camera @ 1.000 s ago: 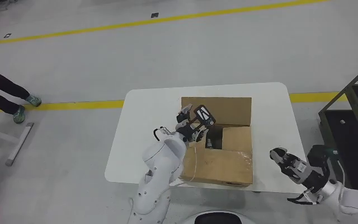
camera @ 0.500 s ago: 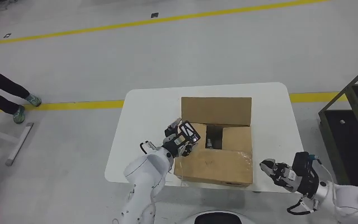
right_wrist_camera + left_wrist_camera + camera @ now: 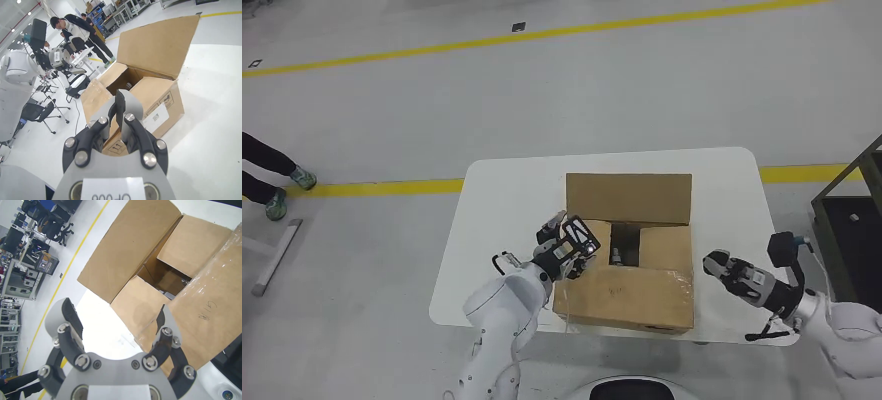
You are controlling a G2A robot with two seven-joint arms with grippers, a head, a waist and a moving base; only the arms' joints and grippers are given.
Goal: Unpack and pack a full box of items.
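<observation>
Box [image 3: 627, 197]: 1 pc, plain brown cardboard. Sits on the white table [image 3: 502, 200], right of ctr, near side close to the robot-side edge. Top open.

Flaps: 4.
- Far flap [image 3: 157, 43] stands up, tilted outward.
- Near flap [image 3: 211, 306] lies folded in over the near half of the top, covered w/ clear tape, a handwritten mark on it.
- 2 side flaps folded partway in over the opening.

The wall facing the R arm has 1 white label [image 3: 157, 113] plus black handling symbols.

Interior is dark. A few items show in the gap betw. the flaps. 1 has a round dark top [image 3: 129, 85]; the rest are too hidden to ID or count.

Left end effector [image 3: 115, 309]: fingers spread wide, nothing betw. them. It is over the table just beside the box's L side, by the L side flap. Can't tell whether it touches the cardboard.

Right end effector [image 3: 118, 103]: fingers nearly closed, starting to open, nothing pinched. It is over the table on the box's R side, near the near-R corner, apart from the box.
</observation>
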